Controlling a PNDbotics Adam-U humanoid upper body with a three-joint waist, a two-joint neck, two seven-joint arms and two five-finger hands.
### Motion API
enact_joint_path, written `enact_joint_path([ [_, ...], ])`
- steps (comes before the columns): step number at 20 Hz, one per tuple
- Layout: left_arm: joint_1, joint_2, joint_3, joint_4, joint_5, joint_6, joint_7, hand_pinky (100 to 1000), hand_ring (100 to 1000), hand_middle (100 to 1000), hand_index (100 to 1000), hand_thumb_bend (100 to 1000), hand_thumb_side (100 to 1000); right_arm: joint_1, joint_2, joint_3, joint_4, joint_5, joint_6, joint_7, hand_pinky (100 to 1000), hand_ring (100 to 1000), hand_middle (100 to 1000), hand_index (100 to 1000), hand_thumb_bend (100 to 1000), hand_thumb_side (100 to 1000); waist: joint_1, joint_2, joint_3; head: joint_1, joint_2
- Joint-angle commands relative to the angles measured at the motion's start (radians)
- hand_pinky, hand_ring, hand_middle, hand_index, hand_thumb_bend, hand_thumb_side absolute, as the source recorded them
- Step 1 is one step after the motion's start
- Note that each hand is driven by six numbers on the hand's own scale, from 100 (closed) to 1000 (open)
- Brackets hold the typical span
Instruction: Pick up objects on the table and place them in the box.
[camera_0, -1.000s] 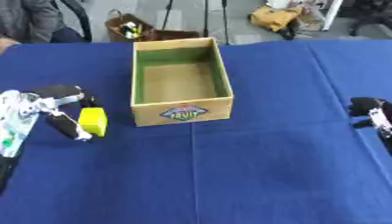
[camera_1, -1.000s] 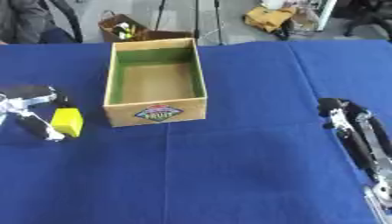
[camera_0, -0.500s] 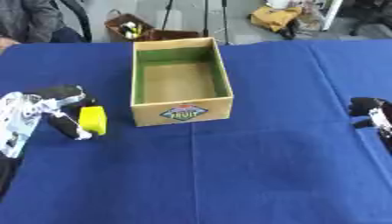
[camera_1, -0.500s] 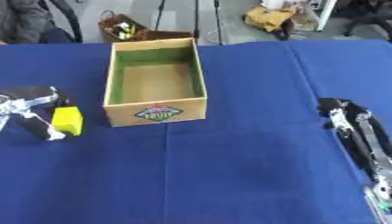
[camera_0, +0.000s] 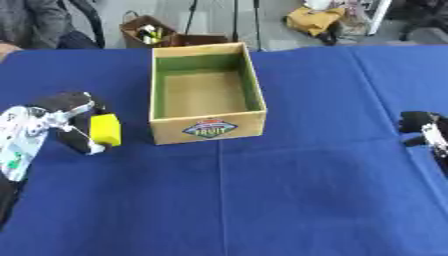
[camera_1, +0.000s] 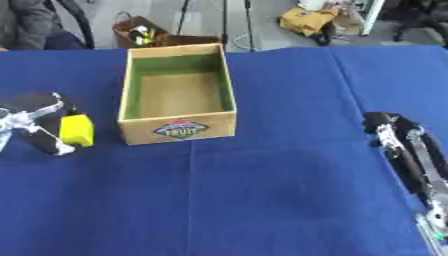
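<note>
A yellow block (camera_0: 106, 129) sits in my left hand (camera_0: 68, 121), whose fingers curl round it just left of the box, a little above the blue cloth. The cardboard box (camera_0: 206, 128) with a green lining stands open and empty at the centre, a fruit label on its front wall. My right hand (camera_1: 389, 131) rests at the right edge, far from the box; nothing shows in it, and its fingers are too dark to read.
A blue cloth (camera_0: 289, 190) covers the whole table. Behind the table's far edge stand a brown bag (camera_0: 144, 31) with small items, stand legs and a yellow bundle (camera_0: 313, 17). A seated person shows at the far left corner.
My left hand has drifted a little toward the box with the yellow block. The right hand stays put.
</note>
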Motion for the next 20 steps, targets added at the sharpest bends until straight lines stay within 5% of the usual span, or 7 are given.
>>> enact_joint_path([
  [1,-0.02,0.028,0.006,-0.011,-0.001,0.004,0.006,335,291,247,398,100,200,-0.009,-0.017,-0.009,-0.012,-0.002,-0.001,-0.001,613,722,669,786,100,988,0.001,-0.013,-0.001,0.0,-0.005],
  [17,-0.02,0.028,0.006,-0.012,0.0,0.006,0.005,335,291,247,398,100,200,-0.009,-0.017,-0.009,-0.013,-0.002,-0.001,-0.001,613,722,669,786,100,988,0.001,-0.014,-0.001,0.0,-0.005],
  [20,-0.062,0.035,-0.018,-0.054,0.022,-0.017,0.028,360,307,256,408,100,245,-0.006,-0.013,0.013,-0.005,-0.005,-0.002,0.016,613,722,670,786,100,987,0.001,-0.041,-0.032,0.023,0.003],
])
